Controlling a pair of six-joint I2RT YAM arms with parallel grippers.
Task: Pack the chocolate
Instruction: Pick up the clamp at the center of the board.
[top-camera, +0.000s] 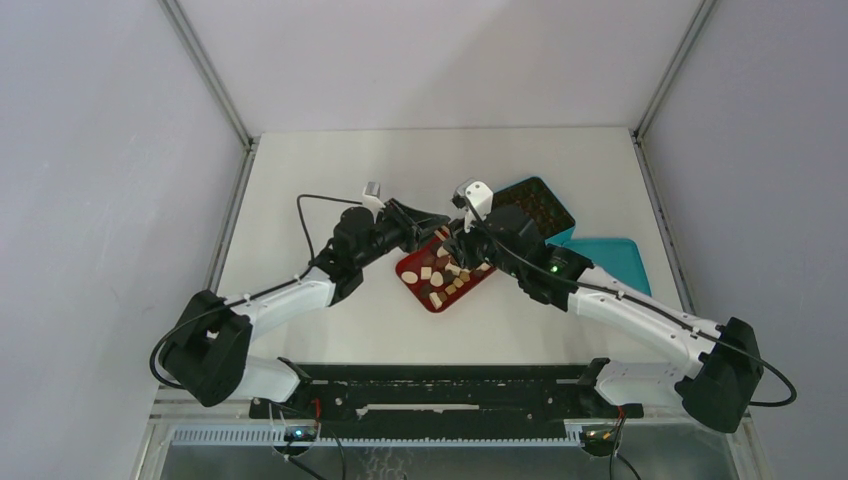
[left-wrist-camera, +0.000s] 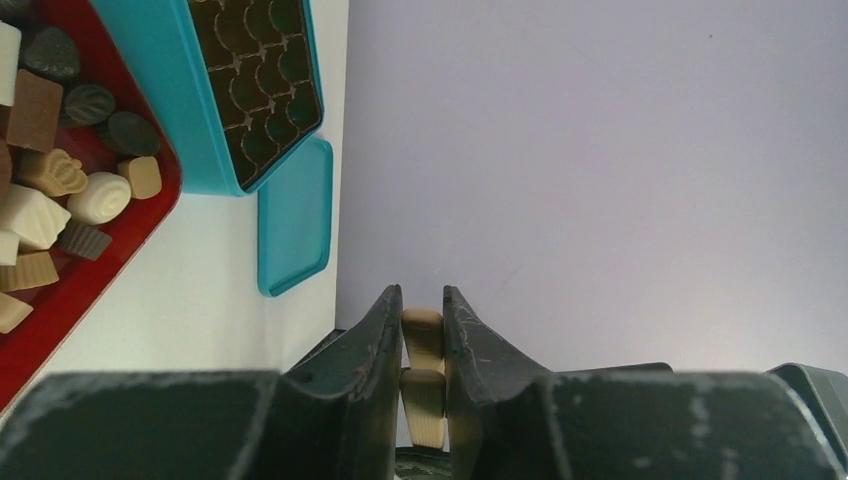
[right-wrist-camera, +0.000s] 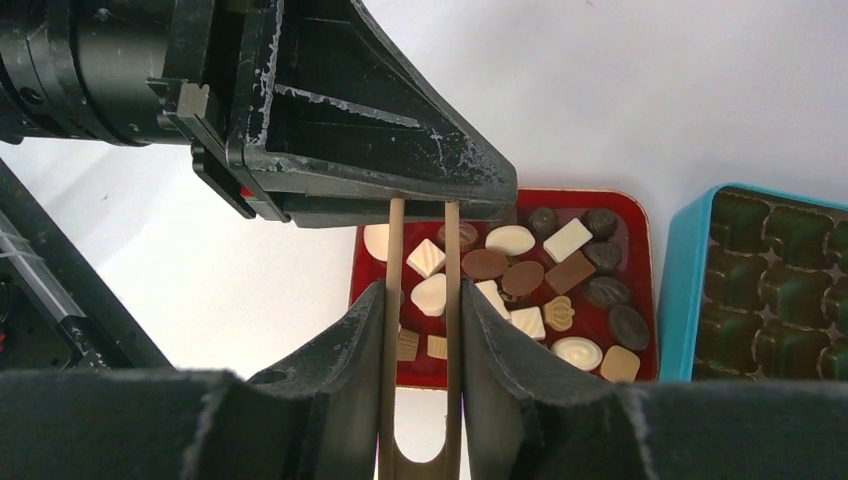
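Observation:
Many small dark brown, tan and cream-white chocolate pieces (right-wrist-camera: 520, 280) lie in a red tray (right-wrist-camera: 643, 300) at the table's middle (top-camera: 408, 270). They also show in the left wrist view (left-wrist-camera: 50, 190). Both grippers meet above the tray. My left gripper (left-wrist-camera: 423, 300) is shut on the two tips of the tan wooden tongs (left-wrist-camera: 422, 335). My right gripper (right-wrist-camera: 420, 290) is shut on the tongs' two arms (right-wrist-camera: 393, 250), with a gap showing between the arms. In the top view the left gripper (top-camera: 425, 222) and right gripper (top-camera: 458, 243) almost touch, and the tongs are mostly hidden.
A teal box with a dark brown grid insert (top-camera: 540, 205) stands just right of the tray; it also shows in both wrist views (left-wrist-camera: 250, 80) (right-wrist-camera: 770, 280). Its teal lid (top-camera: 615, 260) lies flat farther right. White walls enclose the table.

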